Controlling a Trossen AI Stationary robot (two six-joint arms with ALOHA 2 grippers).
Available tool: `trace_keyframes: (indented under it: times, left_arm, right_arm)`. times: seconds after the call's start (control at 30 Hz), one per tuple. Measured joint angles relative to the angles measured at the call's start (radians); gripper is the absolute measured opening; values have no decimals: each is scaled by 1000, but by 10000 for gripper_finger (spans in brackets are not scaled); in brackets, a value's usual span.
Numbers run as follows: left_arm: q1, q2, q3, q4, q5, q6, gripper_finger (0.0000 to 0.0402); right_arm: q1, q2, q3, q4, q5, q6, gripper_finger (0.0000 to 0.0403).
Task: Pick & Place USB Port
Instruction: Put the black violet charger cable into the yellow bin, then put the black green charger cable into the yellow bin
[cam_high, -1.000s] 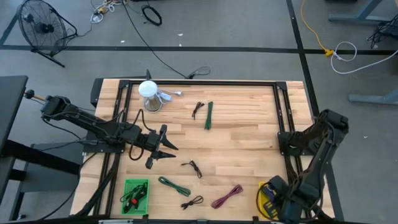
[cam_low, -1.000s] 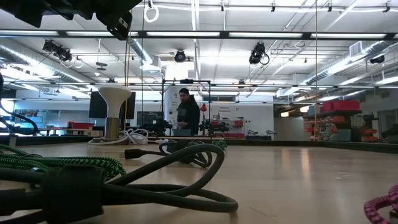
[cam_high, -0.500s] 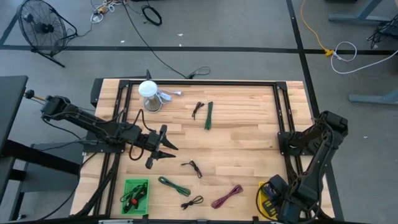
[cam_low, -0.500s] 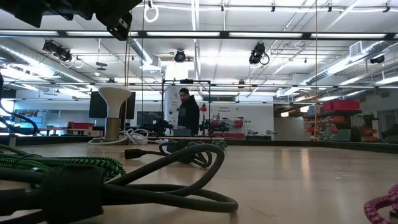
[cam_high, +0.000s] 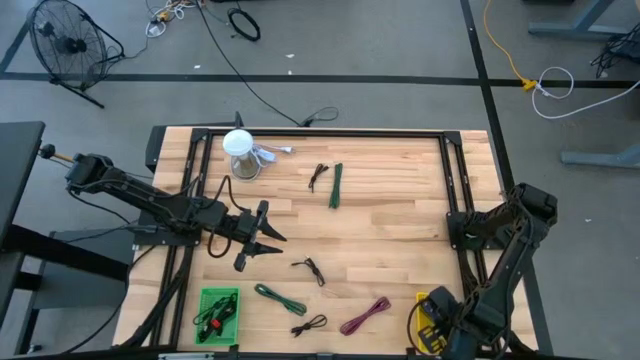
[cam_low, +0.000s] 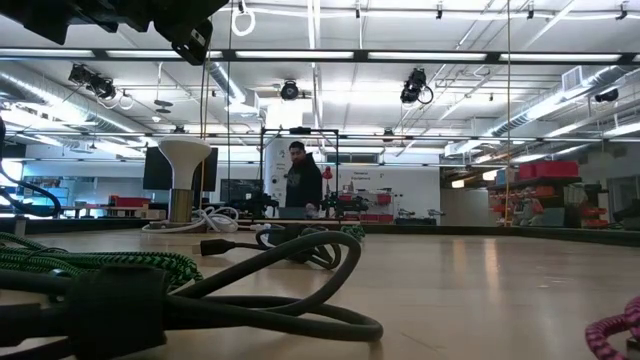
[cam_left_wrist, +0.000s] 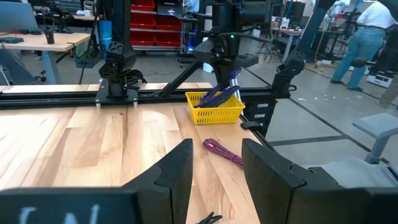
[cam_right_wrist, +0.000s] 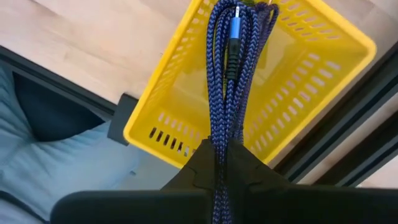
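Observation:
My right gripper (cam_right_wrist: 221, 148) is at the table's near right corner, above a yellow mesh basket (cam_right_wrist: 152, 127), and is shut on a bundle of blue braided USB cable (cam_right_wrist: 233, 68). The left wrist view shows the same gripper (cam_left_wrist: 227, 62), cable (cam_left_wrist: 222, 93) and basket (cam_left_wrist: 214, 115) from across the table. In the high view the arm covers most of the basket (cam_high: 424, 325). My left gripper (cam_high: 268, 237) hovers open over the left middle of the table and holds nothing; its fingers (cam_left_wrist: 177, 171) stand apart. My right gripper pinches the blue cable bundle between its two fingers, several looped strands together (cam_right_wrist: 221, 134). The fingers come from above, pointing down. The bundle slants out on both sides of them over the yellow basket, its blue plug end (cam_right_wrist: 233, 28) off to one side.
Loose cables lie on the table: black (cam_high: 318, 175), green (cam_high: 336, 186), black (cam_high: 311, 269), green (cam_high: 280, 298), black (cam_high: 310, 325) and pink (cam_high: 365, 315). A green bin (cam_high: 218, 312) sits at the near left. A white cup-like object (cam_high: 240, 153) stands far left. A person (cam_low: 303, 180) stands beyond the table.
My right arm has shifted slightly toward the table's left over the yellow basket, still shut on the blue cable. My left arm has kept still.

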Motion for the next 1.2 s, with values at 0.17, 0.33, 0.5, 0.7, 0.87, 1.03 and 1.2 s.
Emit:
trace_keyframes:
  times: [0.17, 0.33, 0.5, 0.7, 0.87, 1.03, 1.2]
  left_arm:
    - [0, 0, 0, 0, 0, 0, 142]
    - [0, 0, 0, 0, 0, 0, 142]
    - [0, 0, 0, 0, 0, 0, 142]
    - [0, 0, 0, 0, 0, 0, 142]
    - [0, 0, 0, 0, 0, 0, 142]
    - [0, 0, 0, 0, 0, 0, 142]
    - [0, 0, 0, 0, 0, 0, 142]
  right_arm:
    - [-8, 0, 0, -4, 8, -1, 10]
    - [-22, 0, -2, -3, 25, -5, 10]
    - [-26, 1, -56, 66, -14, -8, 10]
    - [-26, 1, -142, 196, -31, -30, 20]
    - [-33, 0, -144, 193, -69, -59, 62]
    - [-51, -5, -144, 194, -56, -95, 111]
    - [-84, -6, -144, 174, -45, -175, 147]
